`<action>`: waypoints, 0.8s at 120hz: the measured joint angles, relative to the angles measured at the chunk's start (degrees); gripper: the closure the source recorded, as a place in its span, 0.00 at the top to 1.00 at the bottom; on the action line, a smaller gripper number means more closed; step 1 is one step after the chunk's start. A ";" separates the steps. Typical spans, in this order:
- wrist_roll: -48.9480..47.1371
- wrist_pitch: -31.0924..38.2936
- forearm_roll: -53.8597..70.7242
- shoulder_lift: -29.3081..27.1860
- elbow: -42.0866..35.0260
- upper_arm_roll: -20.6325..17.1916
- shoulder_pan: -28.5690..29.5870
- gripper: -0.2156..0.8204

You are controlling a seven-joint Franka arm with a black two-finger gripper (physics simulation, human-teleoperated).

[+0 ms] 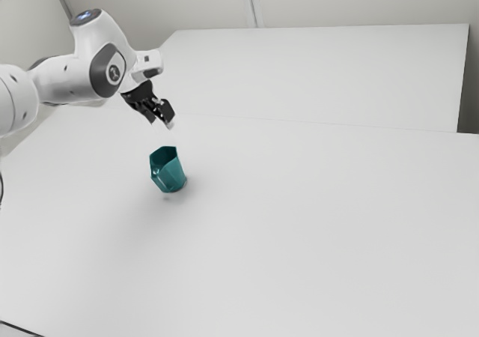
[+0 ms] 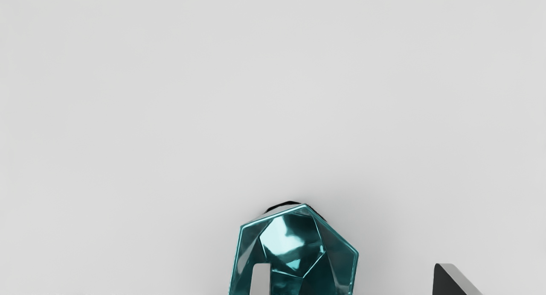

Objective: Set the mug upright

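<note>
Evidently, the mug (image 1: pixel 173 177) opens toward the end effector (image 1: pixel 161 122).

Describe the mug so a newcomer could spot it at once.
On the white table, look just below the black gripper in the exterior view. There sits the mug, its many-sided mouth showing. Its shiny, faceted teal sets it apart from the black gripper and white table.

In the exterior view, you are seeing the arm (image 1: pixel 67 80) being cut off by the left edge and the table (image 1: pixel 299 225) running past the bottom edge. In the wrist view, the bottom edge is cropping the mug (image 2: pixel 294 243) and both fingers of the gripper (image 1: pixel 162 121); one finger (image 2: pixel 261 280) is covering part of the mug's inside, and its rim is mostly hiding a dark shape (image 2: pixel 290 202).
</note>
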 joint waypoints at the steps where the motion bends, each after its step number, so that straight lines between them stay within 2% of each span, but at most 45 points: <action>1: 0.00 -0.16 0.21 -0.33 0.02 -0.01 -0.02 0.57; 17: -0.01 -3.33 3.92 -5.12 1.01 0.04 -0.42 0.66; 36: -0.30 -9.09 7.52 -7.22 5.80 0.31 -1.07 0.72; 65: -2.54 -17.83 10.50 -9.69 10.48 0.68 -1.92 0.75; 96: -4.93 -23.62 12.11 -10.83 13.25 1.45 -1.32 0.76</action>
